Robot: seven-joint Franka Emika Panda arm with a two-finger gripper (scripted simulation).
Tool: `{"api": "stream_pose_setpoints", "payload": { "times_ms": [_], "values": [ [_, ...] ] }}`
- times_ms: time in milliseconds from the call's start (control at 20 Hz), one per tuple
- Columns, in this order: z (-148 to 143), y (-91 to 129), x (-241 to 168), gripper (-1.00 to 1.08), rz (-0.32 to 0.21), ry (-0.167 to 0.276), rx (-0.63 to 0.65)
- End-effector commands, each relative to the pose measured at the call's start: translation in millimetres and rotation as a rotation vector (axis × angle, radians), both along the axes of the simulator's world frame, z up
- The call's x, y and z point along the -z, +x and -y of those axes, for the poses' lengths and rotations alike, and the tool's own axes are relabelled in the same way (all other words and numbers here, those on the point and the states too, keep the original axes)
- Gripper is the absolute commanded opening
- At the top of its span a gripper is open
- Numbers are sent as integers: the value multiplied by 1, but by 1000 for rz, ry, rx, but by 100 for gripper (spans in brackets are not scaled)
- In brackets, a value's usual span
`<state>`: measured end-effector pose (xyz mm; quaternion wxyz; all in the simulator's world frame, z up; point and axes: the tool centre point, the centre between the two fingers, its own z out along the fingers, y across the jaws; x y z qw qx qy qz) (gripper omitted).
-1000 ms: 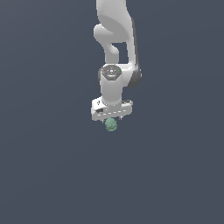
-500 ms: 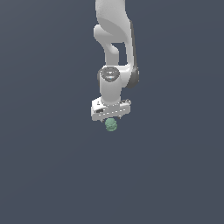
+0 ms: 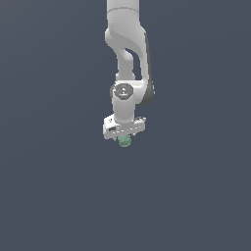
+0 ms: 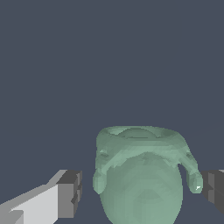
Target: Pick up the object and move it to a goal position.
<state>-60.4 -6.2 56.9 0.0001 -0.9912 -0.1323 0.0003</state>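
So we're right at the grab stage here, by our read. The arm (image 3: 128, 59) hangs down from the top centre of the exterior view, and the claw (image 3: 124, 138) sits just below the middle of the frame with the object (image 3: 125, 141) poking out right under its white bar. It's one small pale green lump, solid-looking and knobbly.

The wrist view fills in more. The object (image 4: 140, 179) takes up the lower centre of the frame, with a rim-like top and two little knobs sticking out at the sides. One dark finger pad (image 4: 70, 194) is at the lower left and the other is at the lower right edge. The right pad looks like it's touching or nearly touching the side knob, while the left one shows a sliver of gap. So honestly we can't tell if the claw is clenched on it or just bracketing it.

The bench is just flat dark grey everywhere, and we see no goal marker in either view.

Next move, we'd guess: make sure the squeeze is solid on both sides, then lift and carry it to the goal.

Count: one arm, one claw with two pads, one object.
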Motion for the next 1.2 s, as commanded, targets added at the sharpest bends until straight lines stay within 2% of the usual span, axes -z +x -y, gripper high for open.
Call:
{"api": "stream_pose_setpoints", "payload": {
  "times_ms": [0,250,300,850,1150],
  "values": [
    [0,0,10,100,0,0,-1],
    [0,0,17,100,1,0,-2],
    [0,0,17,-100,1,0,-2],
    [1,1,16,-100,1,0,-1],
    [18,4,5,-100,1,0,-1]
  ]
}}
